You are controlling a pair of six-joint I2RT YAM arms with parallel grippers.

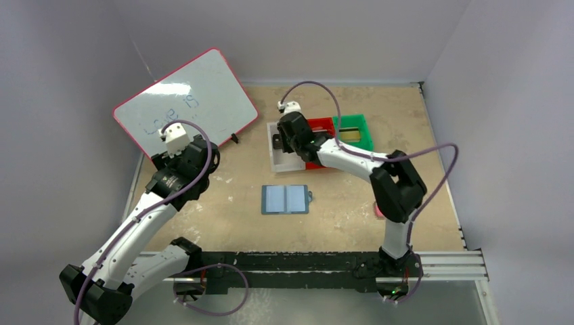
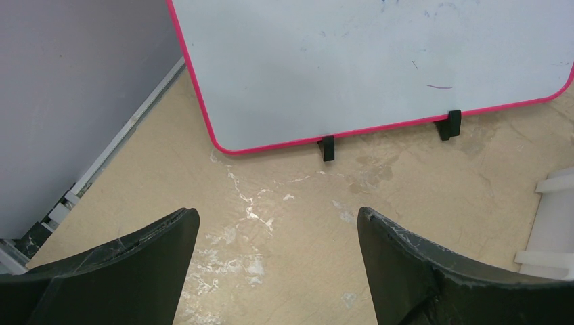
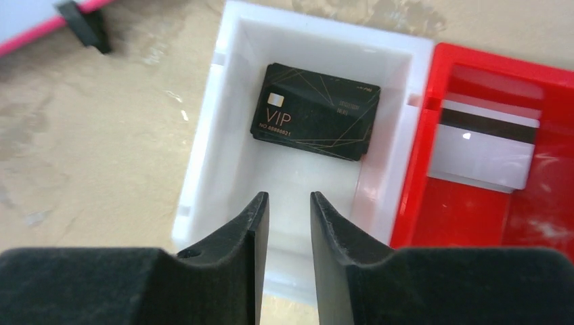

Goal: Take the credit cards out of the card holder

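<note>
Open table (image 1: 223,203) around card holder (image 1: 285,199); whiteboard (image 1: 186,101) blocks far-left; right arm (image 1: 352,159), bins (image 1: 359,122) crowd far-centre.

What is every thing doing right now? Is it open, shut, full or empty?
Card holder: open, lying flat.
Black card: lying flat in white bin.
Silver card: lying in red bin.
Left jaws: wide open, empty.
Right jaws: slightly open, empty.

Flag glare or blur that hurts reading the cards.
Top external: bright glare patch on the whiteboard only. Right wrist: black card sharp, VIP legible; small highlight on the silvery card. Left wrist: evenly lit, no cards in view.
</note>
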